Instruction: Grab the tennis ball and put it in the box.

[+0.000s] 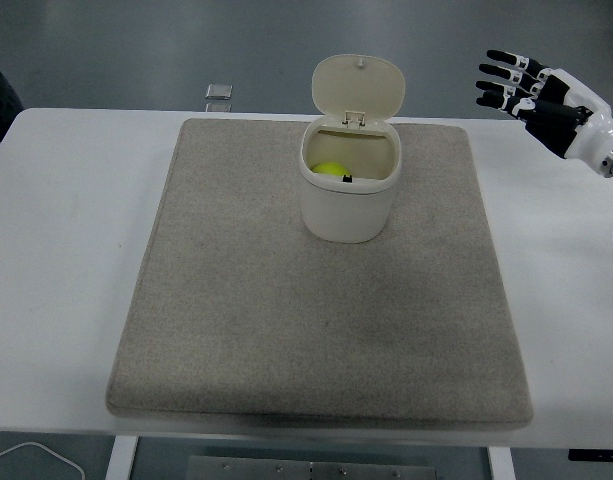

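**Ball in the box, hand empty at the far right**

The ball (329, 170) lies inside the box (348, 200), yellow-green against the left of its inner wall. The box stands upright on the far half of the mat (316, 300), its hinged lid (358, 88) tipped up and open behind it. The right hand (531, 90) hangs above the bench (66, 260) near the far right corner, well apart from the box, fingers (501, 72) spread wide and holding nothing. A small flat item (218, 92) lies at the bench's far edge, beyond the mat.
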Action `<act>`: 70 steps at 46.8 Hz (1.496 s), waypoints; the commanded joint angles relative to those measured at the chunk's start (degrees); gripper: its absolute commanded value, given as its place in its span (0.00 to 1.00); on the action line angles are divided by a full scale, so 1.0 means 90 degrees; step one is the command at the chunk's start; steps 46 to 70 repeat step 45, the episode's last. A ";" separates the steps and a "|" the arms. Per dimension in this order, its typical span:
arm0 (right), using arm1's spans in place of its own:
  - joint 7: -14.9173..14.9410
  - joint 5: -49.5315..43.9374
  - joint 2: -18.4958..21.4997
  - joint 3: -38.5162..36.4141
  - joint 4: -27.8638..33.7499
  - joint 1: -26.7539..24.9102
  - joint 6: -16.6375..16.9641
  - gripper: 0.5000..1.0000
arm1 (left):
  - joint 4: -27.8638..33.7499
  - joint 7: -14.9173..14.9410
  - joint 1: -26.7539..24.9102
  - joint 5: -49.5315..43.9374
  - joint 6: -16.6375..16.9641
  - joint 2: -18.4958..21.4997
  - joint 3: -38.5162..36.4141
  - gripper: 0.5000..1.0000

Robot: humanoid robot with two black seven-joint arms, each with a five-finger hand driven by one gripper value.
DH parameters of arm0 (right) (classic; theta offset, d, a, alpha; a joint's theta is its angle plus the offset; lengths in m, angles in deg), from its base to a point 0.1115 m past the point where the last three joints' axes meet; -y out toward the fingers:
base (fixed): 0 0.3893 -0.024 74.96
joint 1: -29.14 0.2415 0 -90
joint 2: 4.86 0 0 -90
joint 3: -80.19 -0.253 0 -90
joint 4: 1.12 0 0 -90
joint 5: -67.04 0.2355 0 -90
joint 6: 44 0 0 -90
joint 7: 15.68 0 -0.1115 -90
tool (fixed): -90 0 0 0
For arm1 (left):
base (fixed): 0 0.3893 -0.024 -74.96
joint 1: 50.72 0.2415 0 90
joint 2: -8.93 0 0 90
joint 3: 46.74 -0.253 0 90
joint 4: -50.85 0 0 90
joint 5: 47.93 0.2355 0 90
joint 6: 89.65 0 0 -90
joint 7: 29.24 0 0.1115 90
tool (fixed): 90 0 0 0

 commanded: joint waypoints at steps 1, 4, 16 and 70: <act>0.0000 0.0318 0.0147 -0.0004 -0.0004 -0.0032 -0.0338 0.72 | -0.0003 0.0010 0.0000 0.0000 0.0000 0.0000 0.0000 0.98; 0.0000 0.0426 0.0264 -0.0004 -0.0004 -0.0091 -0.0534 0.72 | -0.0003 0.0000 0.0000 0.0000 0.0000 0.0000 0.0000 0.98; 0.0020 0.0338 0.0499 -0.0034 0.0016 -0.0199 -0.0730 0.82 | 0.0007 0.0000 0.0000 0.0000 0.0000 0.0000 0.0000 0.98; 0.0020 0.0328 0.0558 -0.0034 0.0016 -0.0355 -0.0671 0.85 | -0.0003 0.0000 0.0000 0.0000 0.0000 0.0000 0.0000 0.98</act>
